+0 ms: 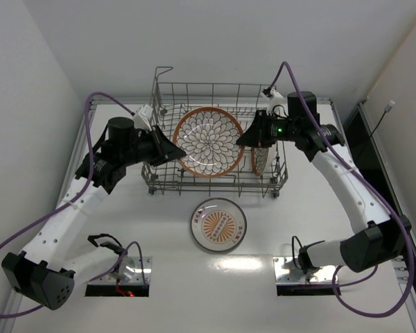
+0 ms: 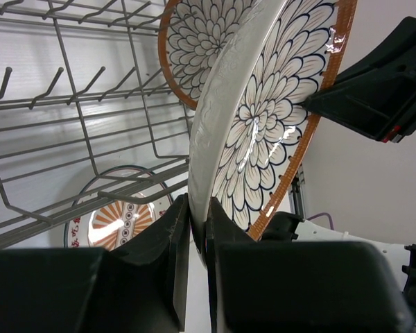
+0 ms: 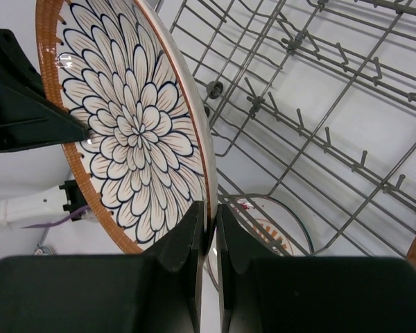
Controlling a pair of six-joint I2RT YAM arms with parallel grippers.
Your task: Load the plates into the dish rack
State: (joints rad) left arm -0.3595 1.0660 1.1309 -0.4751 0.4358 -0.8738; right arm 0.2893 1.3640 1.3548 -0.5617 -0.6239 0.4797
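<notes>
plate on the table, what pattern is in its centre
The plate has an orange sunburst, dark rim; clearest from top external.

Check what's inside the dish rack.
One floral plate, rim gripped by left end effector and right end effector. Second floral plate on edge at right, mostly covered by that arm.

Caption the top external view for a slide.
Left gripper and right gripper hold a petal plate at the dish rack; the sunburst plate lies on the table.

A white table point(image 1: 159, 239) sits between plain white walls point(image 1: 24, 97) (dark panel point(image 1: 364, 142) along its right edge).
</notes>
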